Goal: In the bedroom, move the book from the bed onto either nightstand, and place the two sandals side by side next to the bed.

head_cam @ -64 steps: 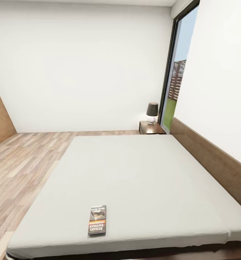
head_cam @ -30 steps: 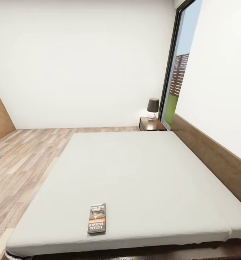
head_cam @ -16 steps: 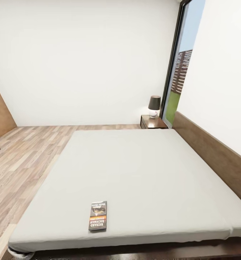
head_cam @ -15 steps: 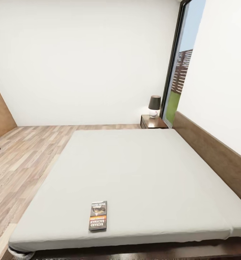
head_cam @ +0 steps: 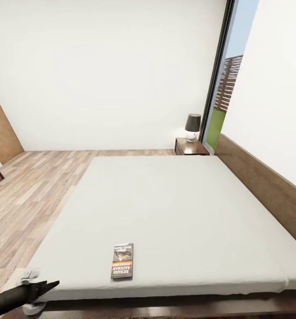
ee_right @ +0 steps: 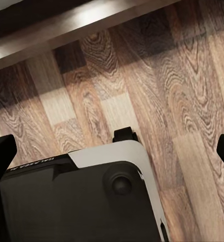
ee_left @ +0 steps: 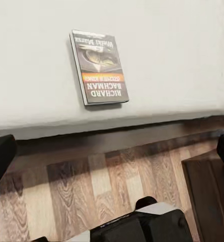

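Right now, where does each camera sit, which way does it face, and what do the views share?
Head view: high at the bed's side edge, facing the nightstand; left arm at the corner.
Left wrist view: on the open left claw, aimed at the book.
Right wrist view: on the open right claw, facing the floor.
Head and left wrist views share the book.
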Motion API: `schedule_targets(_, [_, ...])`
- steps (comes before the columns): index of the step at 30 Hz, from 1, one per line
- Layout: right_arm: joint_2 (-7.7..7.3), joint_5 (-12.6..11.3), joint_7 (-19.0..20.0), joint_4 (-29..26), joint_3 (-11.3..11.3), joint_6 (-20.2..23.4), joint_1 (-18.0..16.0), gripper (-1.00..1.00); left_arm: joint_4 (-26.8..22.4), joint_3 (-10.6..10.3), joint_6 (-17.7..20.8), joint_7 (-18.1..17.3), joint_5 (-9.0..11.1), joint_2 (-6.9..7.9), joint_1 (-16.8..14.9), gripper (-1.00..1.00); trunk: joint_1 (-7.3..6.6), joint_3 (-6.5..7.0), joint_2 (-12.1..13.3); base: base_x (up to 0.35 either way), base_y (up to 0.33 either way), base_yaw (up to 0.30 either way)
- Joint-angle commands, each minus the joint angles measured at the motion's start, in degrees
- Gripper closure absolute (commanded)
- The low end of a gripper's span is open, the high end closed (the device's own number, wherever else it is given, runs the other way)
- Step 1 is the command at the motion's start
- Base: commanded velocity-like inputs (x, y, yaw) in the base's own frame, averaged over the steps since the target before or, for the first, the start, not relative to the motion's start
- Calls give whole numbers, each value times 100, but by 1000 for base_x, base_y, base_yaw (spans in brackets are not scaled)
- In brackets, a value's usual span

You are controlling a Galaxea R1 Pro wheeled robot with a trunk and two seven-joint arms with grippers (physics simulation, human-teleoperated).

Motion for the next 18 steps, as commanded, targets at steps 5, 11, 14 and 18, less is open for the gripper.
schedule_targets(5, [-1,-17,36,6,-44,-9,-5,-100,-1396,1,1072,-23,-28,-935,-96,-100,3,-45,-12,0,0,28])
schedule_targets(11, [-1,-17,37,-2,-39,-9,-5,-100,-2937,-141,1634,997,-222,-2476,-253,-100,3,-52,-12,0,0,4])
schedule_targets(14, [-1,-17,37,-7,-36,-9,-6,-100,-3161,-381,1709,1925,-282,-2985,-382,-100,3,-52,-12,0,0,0])
schedule_targets(18, [-1,-17,37,-12,-35,-9,-6,-100,-3243,-1005,1719,2812,-257,-3478,-800,-100,3,-53,-12,0,0,0])
